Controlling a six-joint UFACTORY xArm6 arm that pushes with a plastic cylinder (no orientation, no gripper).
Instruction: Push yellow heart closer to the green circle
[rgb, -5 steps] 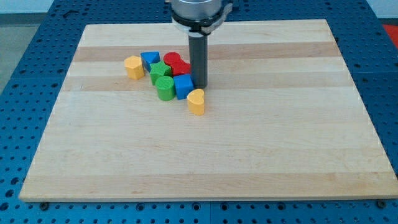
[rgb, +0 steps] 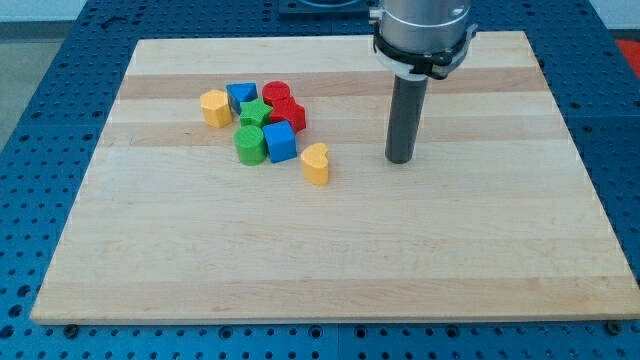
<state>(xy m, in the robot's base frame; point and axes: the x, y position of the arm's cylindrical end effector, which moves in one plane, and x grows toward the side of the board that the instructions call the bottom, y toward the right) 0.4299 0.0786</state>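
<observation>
The yellow heart (rgb: 316, 164) lies on the wooden board, just right of and below the cluster of blocks. The green circle (rgb: 250, 144) sits at the cluster's lower left, touching a blue cube (rgb: 280, 141) that lies between it and the heart. My tip (rgb: 401, 159) rests on the board well to the right of the yellow heart, about level with it and clear of all blocks.
The cluster also holds a green star (rgb: 256, 113), a red block (rgb: 288, 112), a red round block (rgb: 275, 93), a blue block (rgb: 240, 96) and a yellow block (rgb: 214, 107) at its left. The board's edge (rgb: 330, 318) runs along the view's bottom.
My tip has moved to the right, away from the cluster. The green circle and blue cube have shifted slightly left. The yellow heart has stayed put.
</observation>
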